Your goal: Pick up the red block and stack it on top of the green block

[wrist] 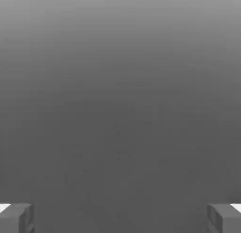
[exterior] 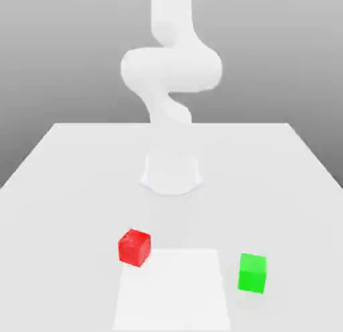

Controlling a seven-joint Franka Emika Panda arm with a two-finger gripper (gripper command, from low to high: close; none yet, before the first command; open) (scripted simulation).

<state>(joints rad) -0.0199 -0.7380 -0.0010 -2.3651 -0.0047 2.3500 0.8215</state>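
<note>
On the exterior view's left, the red block (exterior: 134, 247) rests on the white table (exterior: 60, 190), flat on one face. It is a cube, so it has no real long axis; what matters is how its sides point. It is turned a little on the table, so one vertical edge comes toward the camera and two side faces are seen. I judge the fingers will need to turn to meet a pair of flat opposite faces, not the corners.

In the middle, further back, the white arm (exterior: 171, 62) rises from its round base (exterior: 171, 174) and bends high above the table. It is well apart from both blocks. A slightly brighter square patch (exterior: 175, 290) lies on the table between the two blocks, at the near edge.

On the exterior view's right, the green block (exterior: 252, 273) also sits flat on the table, well apart from the red one. Its top face is level and bare, which is good for receiving the red block. It looks almost square to the camera.

In the hand view the gripper (wrist: 120, 219) has its two fingertips (wrist: 18, 218) wide apart with nothing between them, ready to come down around a block. The task seems to be at its very start: nothing is lifted yet
</note>
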